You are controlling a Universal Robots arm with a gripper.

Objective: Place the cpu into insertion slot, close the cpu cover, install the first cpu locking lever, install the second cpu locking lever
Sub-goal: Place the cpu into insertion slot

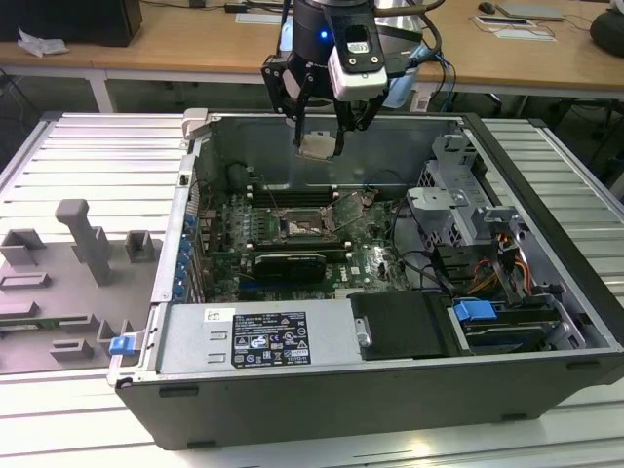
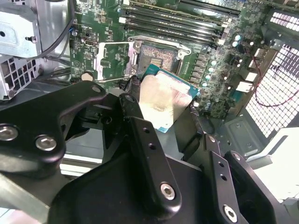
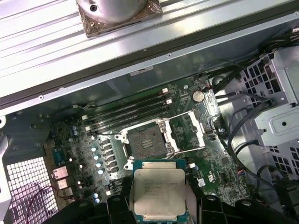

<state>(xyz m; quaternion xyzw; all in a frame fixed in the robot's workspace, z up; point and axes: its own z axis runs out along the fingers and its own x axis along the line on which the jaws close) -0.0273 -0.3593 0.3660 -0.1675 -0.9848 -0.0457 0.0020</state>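
My gripper [image 1: 319, 142] is shut on the cpu [image 1: 317, 146], a small square chip with a pale metal top, and holds it in the air above the open computer case. In both wrist views the cpu [image 3: 159, 193] [image 2: 166, 100] sits between my black fingers [image 3: 117, 207], clear of the board. The insertion slot [image 1: 307, 226] [image 3: 147, 141] [image 2: 161, 56] lies bare on the green board below the chip. The cpu cover [image 3: 188, 132] [image 2: 111, 58] is swung open beside the slot.
Long black memory slots [image 3: 126, 112] run beside the socket. A black graphics card [image 1: 291, 265] lies nearer the case's front, with a power supply [image 1: 255, 336] in front of it. A drive cage [image 1: 456, 200] and cables fill the exterior view's right. A grey fixture [image 1: 78, 263] lies outside the case.
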